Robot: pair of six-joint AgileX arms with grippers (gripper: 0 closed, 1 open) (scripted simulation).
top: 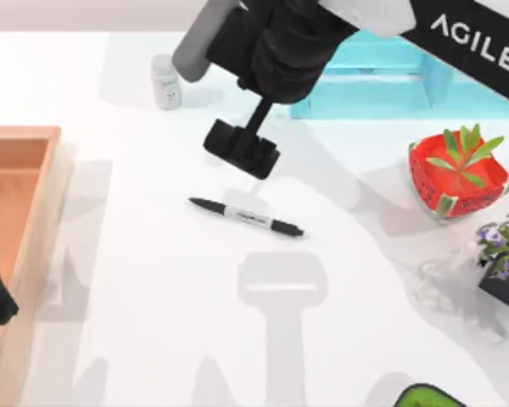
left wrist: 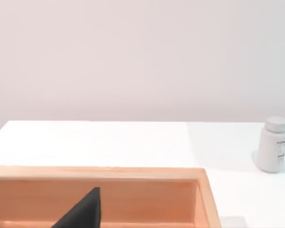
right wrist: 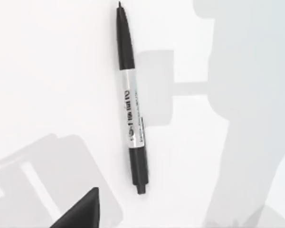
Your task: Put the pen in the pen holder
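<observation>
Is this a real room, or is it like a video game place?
Probably a computer-made desk scene, not a real room: a plain white table holds a pen, a red plant pot and a white pill bottle.

Around my white table (top: 153, 322), start from the landmark, a small white pill bottle (top: 165, 82) standing upright near the far edge. Left of it and nearer me sits a wooden tray (top: 36, 220). Right of the bottle there's a light blue rack (top: 382, 80); beyond that, nearer, a red pot with a green plant (top: 456, 174) (watermelon-patterned), then purple flowers (top: 505, 246).
</observation>
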